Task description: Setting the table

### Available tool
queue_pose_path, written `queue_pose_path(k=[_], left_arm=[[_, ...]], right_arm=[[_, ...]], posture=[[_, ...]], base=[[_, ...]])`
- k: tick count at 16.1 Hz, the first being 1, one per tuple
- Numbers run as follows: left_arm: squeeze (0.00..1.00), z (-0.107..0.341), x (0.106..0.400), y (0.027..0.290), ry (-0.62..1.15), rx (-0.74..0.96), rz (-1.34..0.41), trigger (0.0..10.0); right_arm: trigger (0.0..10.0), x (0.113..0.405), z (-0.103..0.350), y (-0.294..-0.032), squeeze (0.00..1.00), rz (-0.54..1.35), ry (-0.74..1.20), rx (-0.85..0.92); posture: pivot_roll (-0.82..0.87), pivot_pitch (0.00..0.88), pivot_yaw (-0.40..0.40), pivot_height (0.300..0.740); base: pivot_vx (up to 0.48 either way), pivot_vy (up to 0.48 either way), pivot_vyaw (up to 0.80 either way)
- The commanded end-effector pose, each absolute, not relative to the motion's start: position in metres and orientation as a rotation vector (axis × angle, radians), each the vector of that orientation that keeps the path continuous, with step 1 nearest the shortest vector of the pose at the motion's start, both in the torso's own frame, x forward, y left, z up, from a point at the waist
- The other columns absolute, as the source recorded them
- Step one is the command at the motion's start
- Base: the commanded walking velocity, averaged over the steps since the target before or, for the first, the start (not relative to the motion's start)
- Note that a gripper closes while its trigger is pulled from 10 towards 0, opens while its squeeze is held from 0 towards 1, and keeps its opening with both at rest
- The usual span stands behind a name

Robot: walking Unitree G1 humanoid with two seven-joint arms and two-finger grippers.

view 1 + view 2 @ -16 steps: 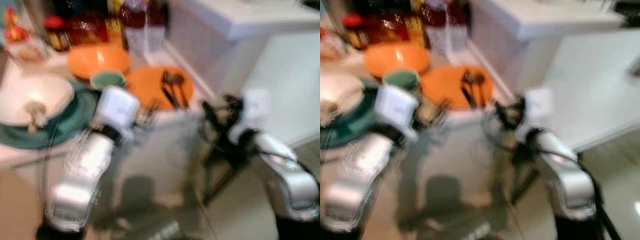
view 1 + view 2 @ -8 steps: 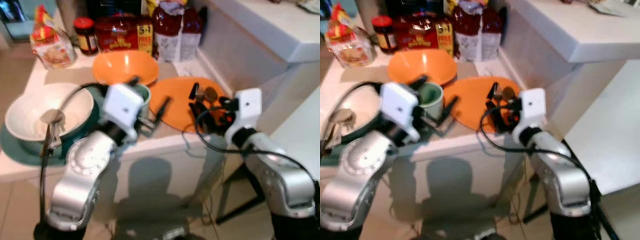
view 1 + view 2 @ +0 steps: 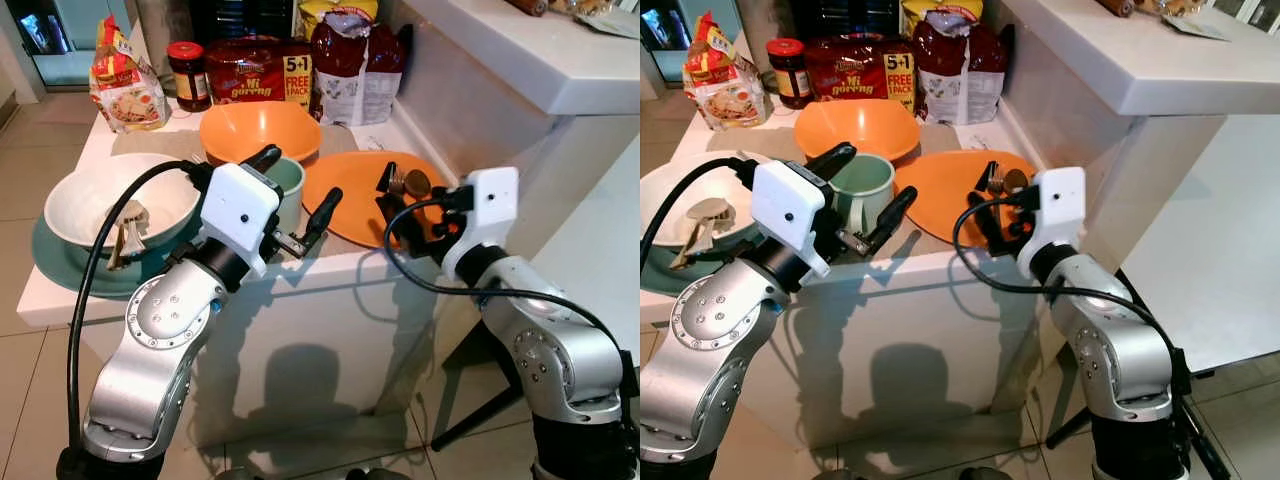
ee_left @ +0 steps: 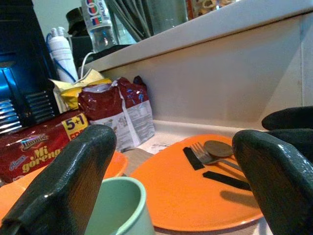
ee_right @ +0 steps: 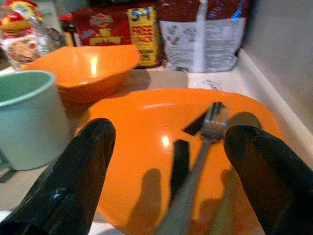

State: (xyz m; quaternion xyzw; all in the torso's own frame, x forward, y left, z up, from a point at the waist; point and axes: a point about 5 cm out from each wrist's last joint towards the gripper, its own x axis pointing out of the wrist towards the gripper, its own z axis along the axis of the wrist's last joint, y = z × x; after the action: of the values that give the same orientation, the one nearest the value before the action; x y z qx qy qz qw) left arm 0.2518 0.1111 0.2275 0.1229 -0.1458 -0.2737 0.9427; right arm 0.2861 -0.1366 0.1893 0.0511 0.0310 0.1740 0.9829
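A white counter (image 3: 330,275) is seen from above, with both arms raised at its front edge. The left gripper (image 3: 292,197) is held at the front edge with its two black fingers (image 3: 322,213) spread wide apart, one on each side of a pale green mug (image 3: 282,192); from these views it cannot be told whether the fingers touch the mug. The mug stands near the front edge, between a white bowl (image 3: 120,205) and an orange plate (image 3: 372,195).

The right gripper (image 3: 984,205) is held over the near rim of the orange plate, at the counter's front right corner, with its fingers (image 5: 80,172) likewise parted and nothing clamped between them. On the plate a fork (image 5: 203,142), a spoon (image 4: 218,148) and a further black-handled piece (image 5: 179,161) are laid together; what that last piece is cannot be told.

An orange bowl (image 3: 258,130) is set just behind the mug, toward the middle of the counter. The white bowl is set on a dark green plate (image 3: 60,268) at the front left corner, and a light-coloured utensil (image 3: 128,225) is leaned inside it. Along the back edge a red noodle pack (image 3: 245,70), a dark red and white bag (image 3: 352,65), a red-lidded jar (image 3: 186,72) and a clear packet of food (image 3: 122,88) at the back left corner are lined up. A higher white ledge (image 3: 520,55) is raised along the counter's right side.
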Motion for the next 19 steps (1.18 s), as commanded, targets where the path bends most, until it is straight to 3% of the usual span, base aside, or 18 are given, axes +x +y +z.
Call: queue_pose_path(k=[1, 2, 3, 6, 7, 8, 11, 19], left_arm=[[0.0, 0.229, 0.25, 0.107, -0.303, 0.26, -0.587, 10.0], [0.0, 0.224, 0.25, 0.106, -0.27, 0.28, -0.611, 10.0], [0.0, 0.222, 0.249, 0.106, -0.257, 0.287, -0.636, 10.0], [0.0, 0.219, 0.244, 0.104, -0.23, 0.274, -0.696, 10.0], [0.0, 0.218, 0.242, 0.103, -0.224, 0.273, -0.71, 10.0], [0.0, 0.217, 0.241, 0.103, -0.221, 0.274, -0.716, 10.0], [0.0, 0.218, 0.24, 0.101, -0.219, 0.273, -0.728, 10.0], [0.0, 0.219, 0.238, 0.1, -0.217, 0.282, -0.752, 10.0]], right_arm=[[10.0, 0.289, 0.187, -0.141, 0.0, 0.315, 0.09, 0.096], [10.0, 0.293, 0.185, -0.141, 0.93, 0.295, 0.141, 0.121], [10.0, 0.296, 0.183, -0.14, 1.0, 0.296, 0.17, 0.115], [10.0, 0.307, 0.19, -0.139, 1.0, 0.234, 0.166, 0.047], [10.0, 0.313, 0.194, -0.142, 0.09, 0.153, 0.175, -0.022], [10.0, 0.317, 0.197, -0.143, 0.0, 0.13, 0.172, -0.041], [10.0, 0.324, 0.195, -0.138, 0.0, 0.119, 0.257, 0.097], [10.0, 0.329, 0.192, -0.147, 0.0, 0.02, 0.358, 0.153]], posture=[[0.09, 0.029, -0.067, 0.74], [0.09, 0.027, -0.063, 0.74], [0.09, 0.027, -0.063, 0.74], [0.09, 0.026, -0.067, 0.74], [0.09, 0.026, -0.067, 0.74], [0.09, 0.026, -0.067, 0.74], [0.09, 0.035, -0.069, 0.74], [0.09, 0.041, -0.07, 0.74]], base=[[0.0, 0.0, 0.0], [0.0, 0.0, 0.0], [0.0, 0.0, 0.0], [0.0, 0.0, 0.0], [0.0, 0.0, 0.0], [0.0, 0.0, 0.0], [0.0, 0.0, 0.0], [0.0, 0.0, 0.0]])
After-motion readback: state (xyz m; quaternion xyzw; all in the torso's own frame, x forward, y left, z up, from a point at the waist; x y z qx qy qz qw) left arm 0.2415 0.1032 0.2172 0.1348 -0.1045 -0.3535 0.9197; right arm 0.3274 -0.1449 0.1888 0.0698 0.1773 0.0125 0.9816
